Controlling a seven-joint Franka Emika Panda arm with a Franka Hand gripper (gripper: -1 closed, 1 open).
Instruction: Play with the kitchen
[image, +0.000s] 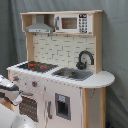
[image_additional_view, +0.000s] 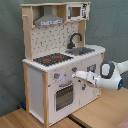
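The toy kitchen (image_additional_view: 60, 60) stands on the wooden desk (image_additional_view: 100, 112), its front with the oven door (image_additional_view: 64, 95) facing the arm. The end effector (image_additional_view: 76, 75) hangs in the air short of the control panel just above the oven door; whether it is parted or pinched I cannot tell. A hard forward push there could tip or slide the kitchen, or slip off a small knob (image_additional_view: 56, 76).
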